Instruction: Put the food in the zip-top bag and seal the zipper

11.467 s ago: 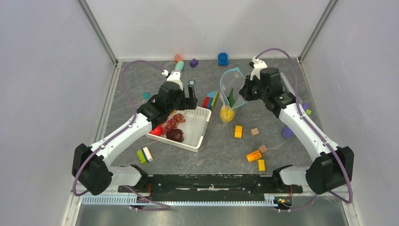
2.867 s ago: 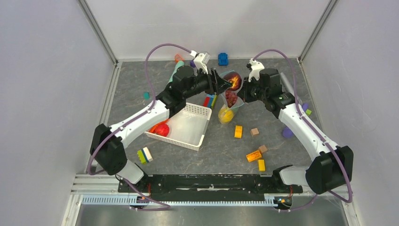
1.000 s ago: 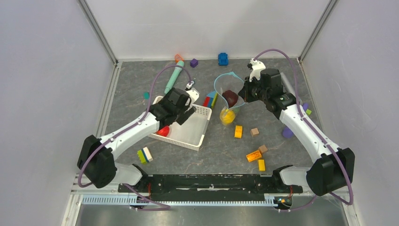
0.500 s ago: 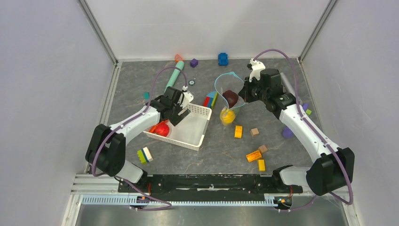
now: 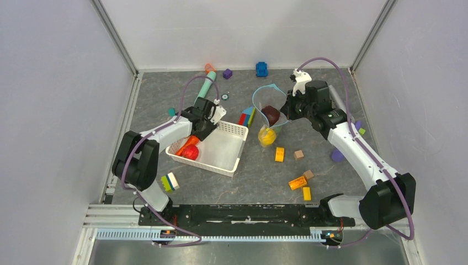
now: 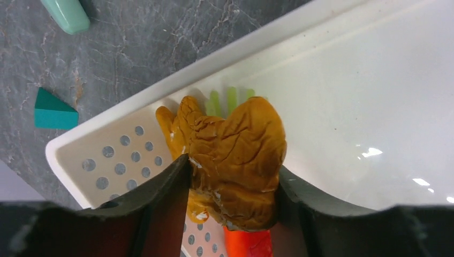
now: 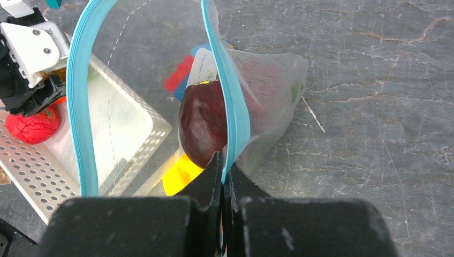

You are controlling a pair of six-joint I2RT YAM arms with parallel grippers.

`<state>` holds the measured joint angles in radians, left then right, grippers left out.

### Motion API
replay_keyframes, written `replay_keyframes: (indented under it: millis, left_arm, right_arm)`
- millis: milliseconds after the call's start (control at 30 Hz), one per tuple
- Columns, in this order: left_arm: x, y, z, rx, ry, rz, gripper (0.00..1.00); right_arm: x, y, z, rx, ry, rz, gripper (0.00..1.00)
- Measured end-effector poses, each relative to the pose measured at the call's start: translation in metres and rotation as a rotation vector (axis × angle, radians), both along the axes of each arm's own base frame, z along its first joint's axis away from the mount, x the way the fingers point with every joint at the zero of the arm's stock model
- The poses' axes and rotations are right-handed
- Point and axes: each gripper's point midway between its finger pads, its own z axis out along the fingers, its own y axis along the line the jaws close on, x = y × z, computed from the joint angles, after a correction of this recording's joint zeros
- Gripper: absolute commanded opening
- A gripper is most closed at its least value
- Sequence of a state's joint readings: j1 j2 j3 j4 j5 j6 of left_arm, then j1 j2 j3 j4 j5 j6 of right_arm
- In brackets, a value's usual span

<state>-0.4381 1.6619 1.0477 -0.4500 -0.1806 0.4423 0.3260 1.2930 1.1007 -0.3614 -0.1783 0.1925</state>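
Near edge of the table [image 5: 259,176]: a striped block [image 5: 169,181] on the left, and orange and yellow blocks [image 5: 298,182] on the right, all loose on the grey surface. Next out, left of centre: a white perforated basket [image 5: 221,150]. The left gripper [image 6: 230,174] is down in the basket's left end. Its fingers [image 6: 160,198] sit against opposite flanks of the wrinkled brown-orange ginger root, jaws partly closed and pinching it. A carrot's green top points toward the basket wall. Cannot tell whether the carrot is lifted off the basket floor. A red knobbly fruit [image 7: 32,124] lies in the same end, just beside the gripper. Right of the basket: the zip-top bag [image 7: 267,75] stands upright on the table, mouth open and facing up, with the light-blue zipper [image 7: 79,107] bowed into a loop. The right gripper [image 7: 224,166] has its jaws pressed together, pinching the zipper edge on the bag's right side. Inside the bag, a dark maroon fruit [image 7: 203,123] sits above a yellow fruit [image 7: 181,175] at the bottom. Far side, near the back wall: a teal marker toy [image 5: 205,88], a purple block [image 5: 227,73] and a blue toy [image 5: 261,69].
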Motion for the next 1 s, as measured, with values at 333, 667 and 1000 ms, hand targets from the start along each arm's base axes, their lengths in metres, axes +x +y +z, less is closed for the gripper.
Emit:
replay_keyframes:
  millis: [333, 667, 1000]
  left_arm:
    - [0.016, 0.005, 0.012, 0.029, -0.054, 0.028, 0.13]
    - [0.012, -0.003, 0.049, -0.071, -0.114, 0.059, 0.02]
    - [-0.007, -0.061, 0.204, -0.599, -0.442, -0.080, 0.03]
  right_arm:
    - [-0.001, -0.001, -0.001, -0.005, 0.006, -0.003, 0.00]
    - [0.000, -0.001, -0.004, -0.007, 0.015, -0.003, 0.00]
    - [-0.001, -0.001, -0.005, -0.008, 0.018, -0.003, 0.00]
